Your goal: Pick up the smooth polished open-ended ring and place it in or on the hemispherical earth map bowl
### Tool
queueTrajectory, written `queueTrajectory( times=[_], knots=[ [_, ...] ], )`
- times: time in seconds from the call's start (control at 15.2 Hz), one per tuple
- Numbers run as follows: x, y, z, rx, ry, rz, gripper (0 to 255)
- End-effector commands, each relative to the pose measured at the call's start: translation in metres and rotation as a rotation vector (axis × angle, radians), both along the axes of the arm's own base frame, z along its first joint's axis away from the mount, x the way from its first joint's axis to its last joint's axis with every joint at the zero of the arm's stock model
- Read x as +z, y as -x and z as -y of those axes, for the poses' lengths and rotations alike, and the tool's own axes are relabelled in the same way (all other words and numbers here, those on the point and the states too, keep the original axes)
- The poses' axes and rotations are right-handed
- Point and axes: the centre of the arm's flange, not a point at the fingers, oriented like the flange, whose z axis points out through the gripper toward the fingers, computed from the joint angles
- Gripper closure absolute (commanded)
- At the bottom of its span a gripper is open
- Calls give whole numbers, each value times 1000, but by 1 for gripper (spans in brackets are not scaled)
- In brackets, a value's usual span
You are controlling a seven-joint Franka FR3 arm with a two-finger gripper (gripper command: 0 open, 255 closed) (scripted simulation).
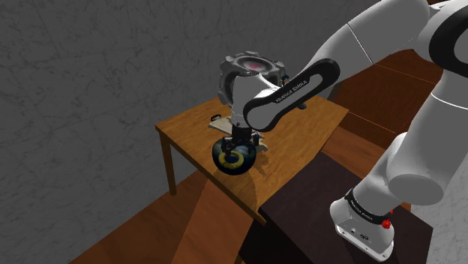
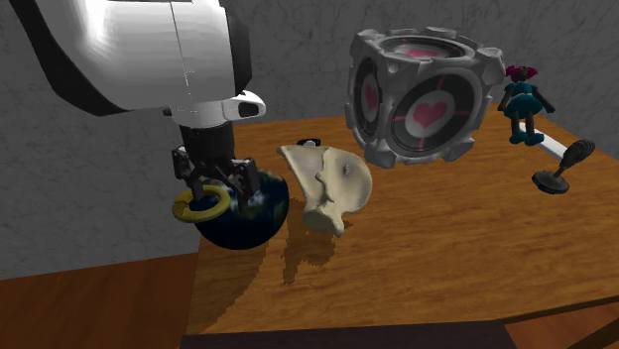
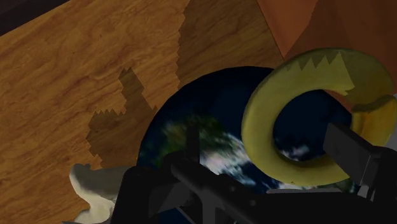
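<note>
hand [image 1: 242, 145] over globe bowl [image 1: 222, 160] | yellow ring [image 1: 238, 157] at bowl | wooden table [image 1: 187, 129]

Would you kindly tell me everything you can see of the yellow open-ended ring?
The ring is a smooth, glossy yellow band, C-shaped, with one gap in its circle. It lies roughly flat, one side between the open fingers of the black gripper, just over the dark earth-map bowl near the edge of the wooden table. Whether it touches the bowl's rim cannot be told.

The yellow ring [image 3: 257, 121] looks smooth and glossy, the table [image 2: 446, 253] is grained wood, the grey wall [image 1: 90, 75] rough.
</note>
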Motion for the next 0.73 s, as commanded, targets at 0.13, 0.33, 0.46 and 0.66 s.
queueTrajectory(
  times=[0.13, 0.33, 0.46, 0.66],
  knots=[
    [0, 0, 0, 0, 0, 0, 255],
    [0, 0, 0, 0, 0, 0, 255],
    [0, 0, 0, 0, 0, 0, 255],
    [0, -1, 0, 0, 0, 0, 255]
  ],
)
